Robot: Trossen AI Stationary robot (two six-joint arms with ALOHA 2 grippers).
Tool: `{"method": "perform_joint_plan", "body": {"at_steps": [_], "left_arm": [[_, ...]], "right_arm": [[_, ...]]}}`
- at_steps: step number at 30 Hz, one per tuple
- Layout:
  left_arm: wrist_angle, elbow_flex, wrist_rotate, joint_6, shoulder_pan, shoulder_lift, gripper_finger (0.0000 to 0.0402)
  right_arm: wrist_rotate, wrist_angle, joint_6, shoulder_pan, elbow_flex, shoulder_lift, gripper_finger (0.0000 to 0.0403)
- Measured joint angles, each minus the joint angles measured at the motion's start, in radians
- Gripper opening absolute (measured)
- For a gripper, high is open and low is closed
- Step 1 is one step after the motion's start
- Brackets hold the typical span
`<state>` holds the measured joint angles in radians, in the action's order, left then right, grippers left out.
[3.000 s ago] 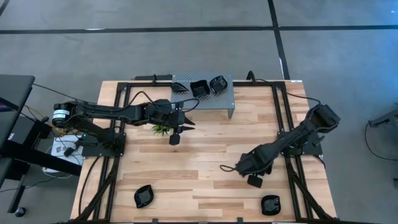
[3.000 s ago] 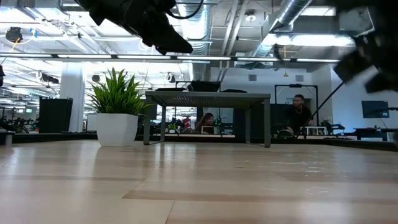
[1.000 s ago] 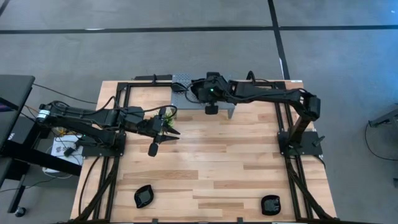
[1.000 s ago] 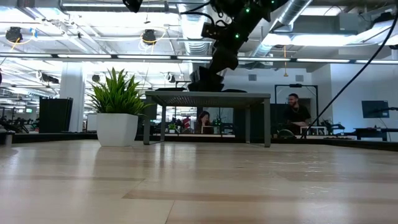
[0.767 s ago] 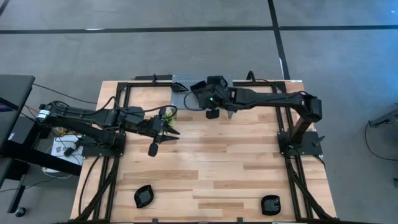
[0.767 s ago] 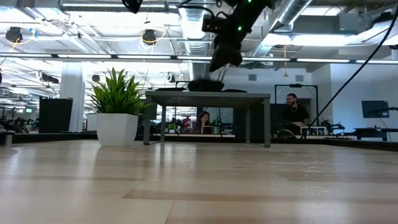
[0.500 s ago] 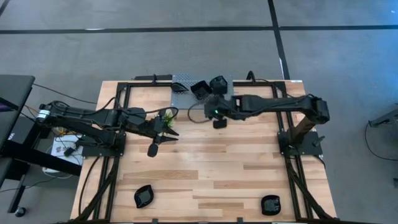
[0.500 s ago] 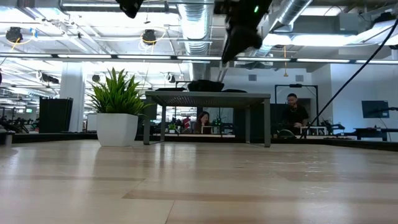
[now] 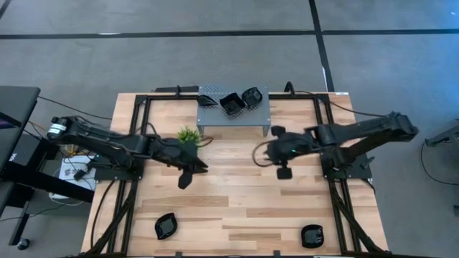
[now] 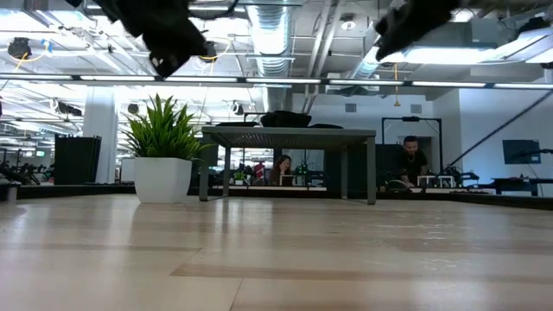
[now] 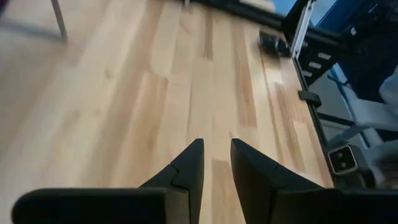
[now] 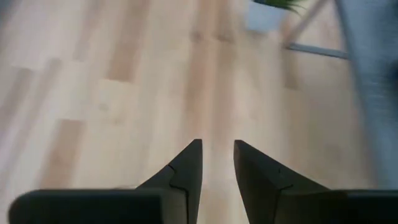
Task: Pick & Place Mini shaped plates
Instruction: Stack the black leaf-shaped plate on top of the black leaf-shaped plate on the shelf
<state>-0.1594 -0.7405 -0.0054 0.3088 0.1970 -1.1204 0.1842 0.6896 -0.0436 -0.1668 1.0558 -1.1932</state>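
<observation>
Atop stand [image 9: 233,115], high and low views show plates [image 9: 231,103]; both end effectors parted, empty.

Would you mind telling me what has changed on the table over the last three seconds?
The right hand went from the table's right front to the grey stand, shifted the middle one of the three black plates there, and pulled back empty over the table's middle. The left hand drew back from beside the plant, also empty. The two plates at the front edge stayed put.
</observation>
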Motion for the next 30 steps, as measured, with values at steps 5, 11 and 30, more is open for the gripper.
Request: {"method": "perform_joint_plan", "body": {"at_steps": [5,11,30], "left_arm": [[-0.002,0.005,0.002,0.161,0.079,-0.064,0.0081],[-0.230,0.004,0.079,0.409,0.201,-0.083,0.0081],[-0.269,0.173,0.013,1.376,0.670,-0.113,0.0081]], "right_arm": [[-0.057,-0.391,0.067,-0.012,-0.324,0.136,0.0086],[-0.056,-0.490,0.106,0.017,-0.433,0.180,0.0086],[-0.056,-0.524,-0.142,0.052,-0.393,0.160,0.0086]]}}
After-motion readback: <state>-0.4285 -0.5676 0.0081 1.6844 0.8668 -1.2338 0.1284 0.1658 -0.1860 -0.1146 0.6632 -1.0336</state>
